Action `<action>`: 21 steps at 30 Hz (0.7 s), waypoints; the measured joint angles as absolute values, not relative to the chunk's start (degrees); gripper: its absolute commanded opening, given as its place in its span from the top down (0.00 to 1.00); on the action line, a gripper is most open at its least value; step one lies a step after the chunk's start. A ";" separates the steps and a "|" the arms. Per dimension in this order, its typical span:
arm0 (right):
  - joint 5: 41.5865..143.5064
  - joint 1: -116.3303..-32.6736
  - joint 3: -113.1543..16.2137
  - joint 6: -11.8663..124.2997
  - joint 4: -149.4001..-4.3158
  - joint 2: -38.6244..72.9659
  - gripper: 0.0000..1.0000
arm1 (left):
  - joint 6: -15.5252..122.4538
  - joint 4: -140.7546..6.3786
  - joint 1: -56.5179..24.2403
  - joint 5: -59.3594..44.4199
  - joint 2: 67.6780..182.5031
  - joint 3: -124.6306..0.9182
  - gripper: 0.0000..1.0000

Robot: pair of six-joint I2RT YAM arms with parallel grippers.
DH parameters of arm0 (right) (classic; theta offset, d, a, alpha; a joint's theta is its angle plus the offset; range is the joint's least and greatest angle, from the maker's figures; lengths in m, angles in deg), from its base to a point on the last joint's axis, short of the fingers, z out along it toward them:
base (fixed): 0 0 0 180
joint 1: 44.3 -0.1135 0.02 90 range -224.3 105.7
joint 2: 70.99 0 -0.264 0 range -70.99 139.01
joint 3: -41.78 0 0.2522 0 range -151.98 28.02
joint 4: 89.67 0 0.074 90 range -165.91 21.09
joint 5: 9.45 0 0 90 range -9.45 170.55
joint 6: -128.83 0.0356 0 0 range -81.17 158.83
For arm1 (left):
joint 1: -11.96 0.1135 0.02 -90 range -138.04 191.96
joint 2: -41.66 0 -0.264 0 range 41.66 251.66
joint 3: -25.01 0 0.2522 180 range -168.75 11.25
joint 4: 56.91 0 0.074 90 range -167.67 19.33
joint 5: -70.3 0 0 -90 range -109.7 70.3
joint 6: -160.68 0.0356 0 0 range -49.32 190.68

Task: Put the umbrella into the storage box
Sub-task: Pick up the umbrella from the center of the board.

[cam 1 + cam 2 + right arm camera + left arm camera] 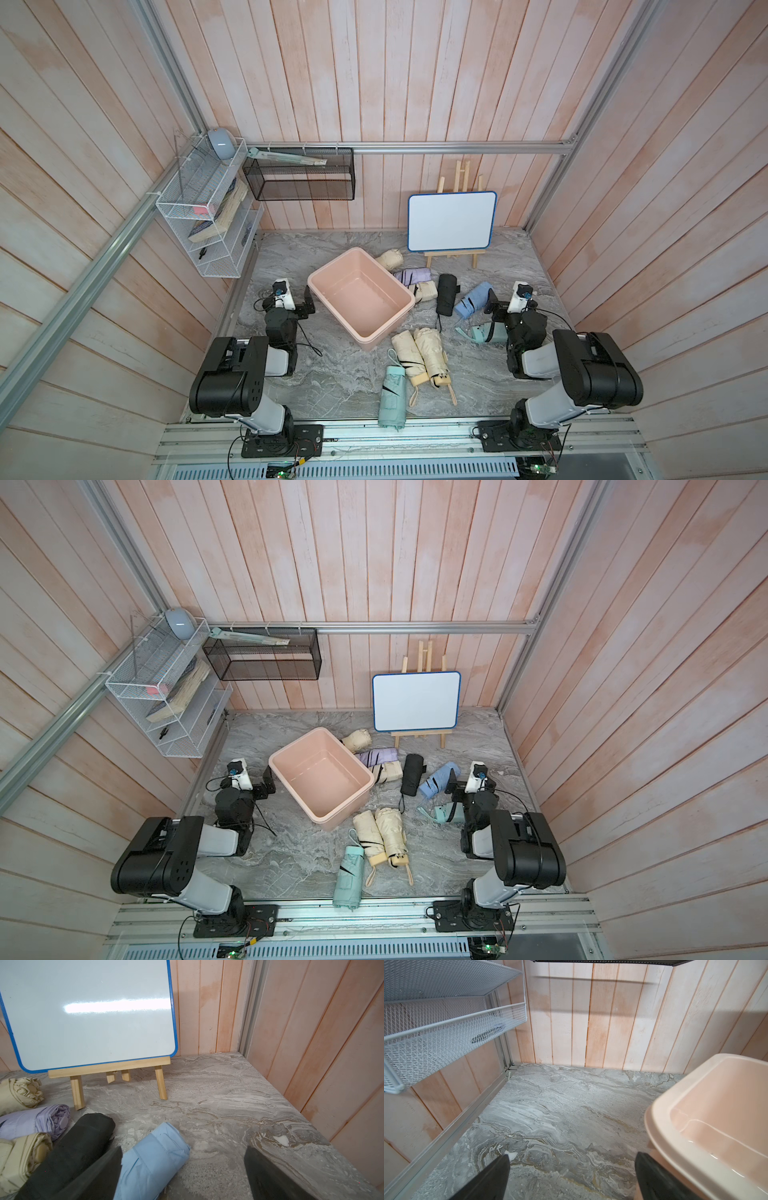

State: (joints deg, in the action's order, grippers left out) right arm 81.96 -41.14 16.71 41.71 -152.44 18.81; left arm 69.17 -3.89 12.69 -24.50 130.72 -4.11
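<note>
Blue umbrella lies on the table, right of centre, just beside the black umbrella. Storage box sits empty mid-table, left of both. My right gripper is low by the blue roll's far end, jaws wide apart, nothing held. Left gripper is by the box's left wall, also apart and empty. Next, I reckon: pick blue w/ right. Shift left so the roll sits centred btwn my fingers, grip across mid-body, not loose fabric, w/o nudging the black one.
</note>
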 measured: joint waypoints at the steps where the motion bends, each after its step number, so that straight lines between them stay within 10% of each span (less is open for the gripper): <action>1: 81.85 -41.14 16.84 41.73 -152.48 18.57 0.02 | 69.12 -4.35 12.69 -24.69 129.95 -3.98 0.00; 12: 76.89 -41.16 19.92 45.01 -143.30 -6.02 0.02 | 65.10 -19.56 12.69 -29.76 108.75 -4.63 0.00; 21: 77.02 -38.72 6.41 64.24 -104.90 -20.58 0.04 | 52.25 -52.87 13.11 -33.04 102.33 -21.11 0.00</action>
State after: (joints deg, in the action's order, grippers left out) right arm 77.02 -38.72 6.41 64.24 -104.90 -20.58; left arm 52.25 -52.87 13.11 -33.04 102.33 -21.11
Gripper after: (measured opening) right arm 0.973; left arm 0.995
